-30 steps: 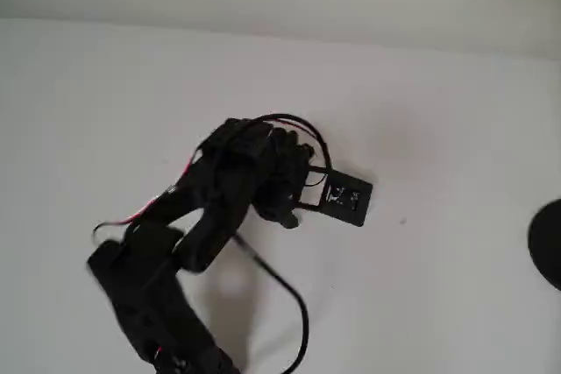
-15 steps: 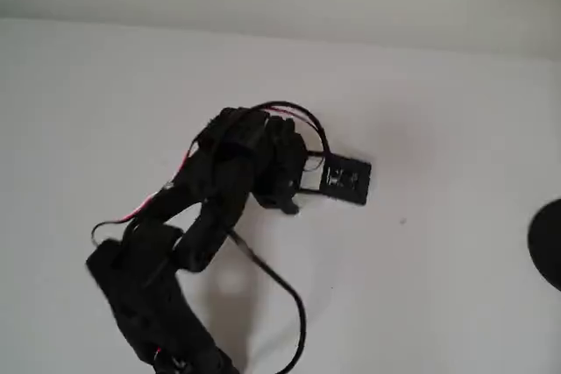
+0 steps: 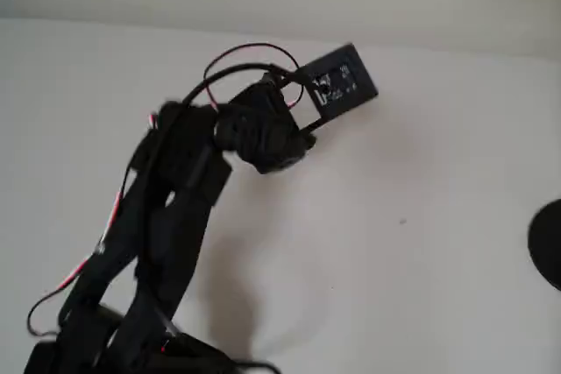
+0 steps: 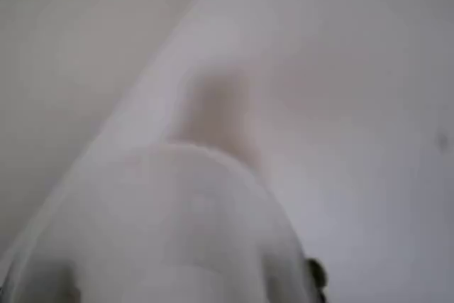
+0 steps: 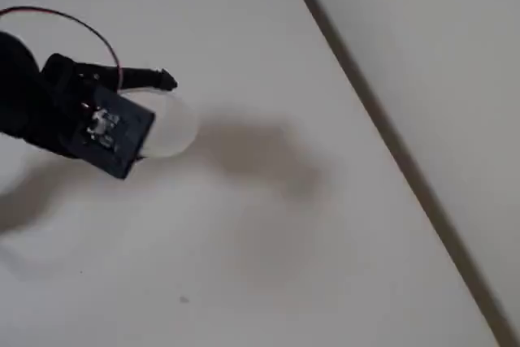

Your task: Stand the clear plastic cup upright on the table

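In the fixed view the clear plastic cup shows as a pale, see-through round shape held off the white table, with its shadow to the right. My gripper is shut on it: one black finger lies along its far side and the black square plate covers its left part. The wrist view is blurred; the cup bulges across its lower half. From overhead the black arm reaches toward the far edge, the plate at its tip; the cup is hidden there.
A black round object sits at the right edge of the overhead view. The table's far edge runs diagonally in the fixed view, with a plain wall beyond. Open white tabletop lies right of the arm.
The arm has stretched out and swung toward the far edge. The square plate has moved up the overhead picture and the wrist has turned.
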### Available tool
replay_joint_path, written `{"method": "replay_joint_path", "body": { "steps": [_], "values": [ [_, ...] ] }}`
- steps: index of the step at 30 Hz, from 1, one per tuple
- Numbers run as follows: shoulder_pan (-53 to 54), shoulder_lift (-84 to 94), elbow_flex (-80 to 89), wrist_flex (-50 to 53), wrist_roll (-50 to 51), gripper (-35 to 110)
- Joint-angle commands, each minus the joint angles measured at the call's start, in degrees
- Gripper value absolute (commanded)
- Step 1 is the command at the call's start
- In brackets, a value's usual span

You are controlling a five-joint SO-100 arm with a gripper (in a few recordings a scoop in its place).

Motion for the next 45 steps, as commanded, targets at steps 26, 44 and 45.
{"method": "replay_joint_path", "body": {
  "steps": [26, 44, 45],
  "values": [
    [7.0, -69.3, 38.0, -141.9, -42.1, 58],
    [7.4, -53.2, 42.8, -134.8, -33.8, 62],
    [7.5, -50.7, 44.2, -133.2, -33.1, 62]
  ]
}}
